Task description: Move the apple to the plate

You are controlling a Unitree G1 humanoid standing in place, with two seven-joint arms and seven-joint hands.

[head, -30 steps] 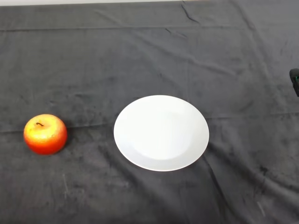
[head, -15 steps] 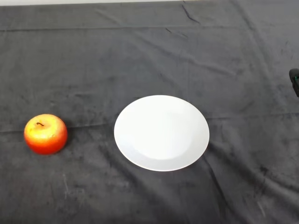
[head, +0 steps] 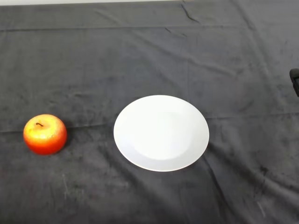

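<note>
Right, here is the table (head: 154, 51), and it fills the whole scene, draped in a dark charcoal cloth (head: 93, 70) that runs from the near edge all the way to the far edge, where only a thin pale strip (head: 84, 2) peeks out beyond it. The cloth is far from smooth: long creases cross it from left to right, one at the far side and another through the middle of the scene, and a few folds slant down on the right side. Sitting on it, just right of centre, is the plate (head: 161, 161), white, round and flat on the cloth, with a shallow rim and nothing on it. Now over to the left, and there is the apple (head: 45, 135), red and orange with a yellowish patch on top, resting straight on the cloth, upright, its short dark stem showing in the dimple. It lies well apart from the plate, to the plate's left and about level with it from near to far, with bare cloth between the two, so it is off the plate and close to the left edge of the scene. Last and smallest, a little black shape (head: 295, 80) pokes in at the far right edge, cut off there, and what it is I cannot tell.
</note>
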